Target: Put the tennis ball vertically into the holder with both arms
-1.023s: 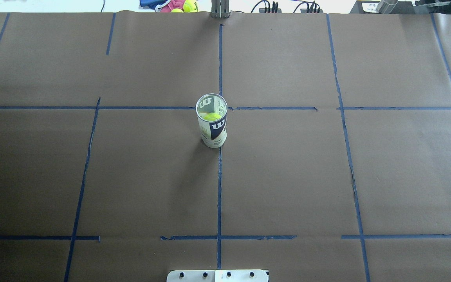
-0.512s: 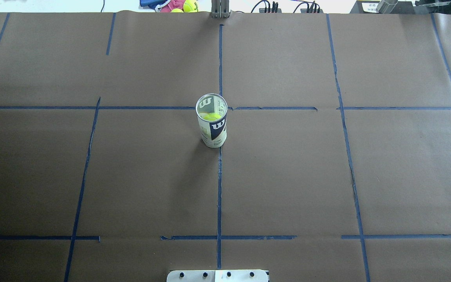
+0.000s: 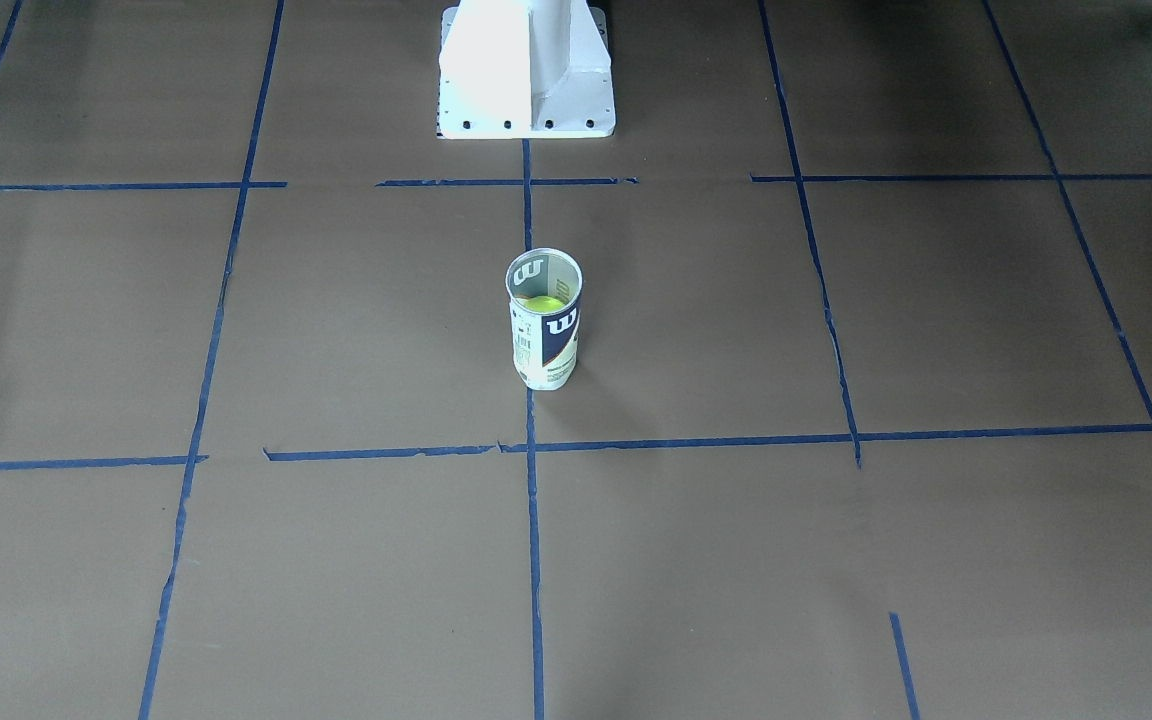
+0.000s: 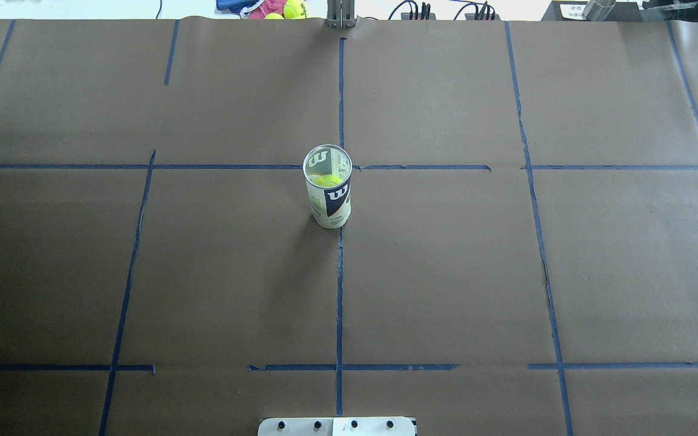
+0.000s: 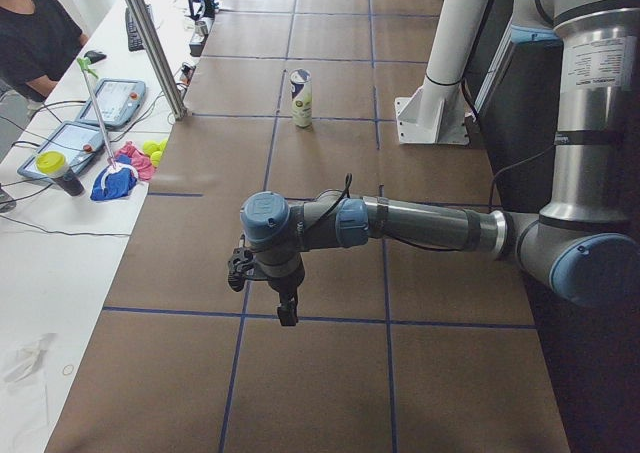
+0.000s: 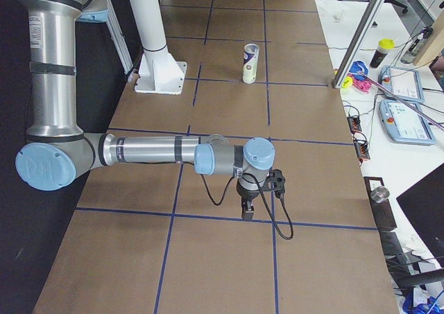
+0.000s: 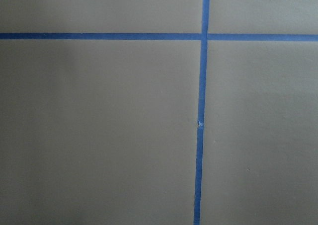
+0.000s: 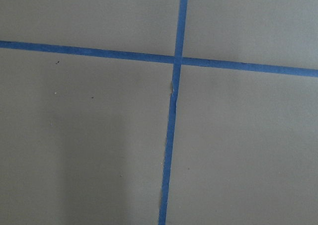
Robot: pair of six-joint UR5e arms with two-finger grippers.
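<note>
The holder (image 4: 328, 200), a clear can with a white and navy Wilson label, stands upright at the table's middle on the centre tape line; it also shows in the front view (image 3: 544, 345). The tennis ball (image 4: 328, 180) sits inside it, below the open rim (image 3: 543, 303). My left gripper (image 5: 287, 313) hangs over the table far from the can, seen only from the left side. My right gripper (image 6: 246, 213) hangs likewise at the other end. I cannot tell whether either is open or shut. Both wrist views show only brown paper and blue tape.
The white pedestal base (image 3: 526, 70) stands at the robot's edge of the table. Spare balls and a pink cloth (image 4: 282, 9) lie beyond the far edge beside a metal post (image 4: 341, 15). Tablets (image 5: 100, 103) and a seated person (image 5: 30, 33) are at the side desk.
</note>
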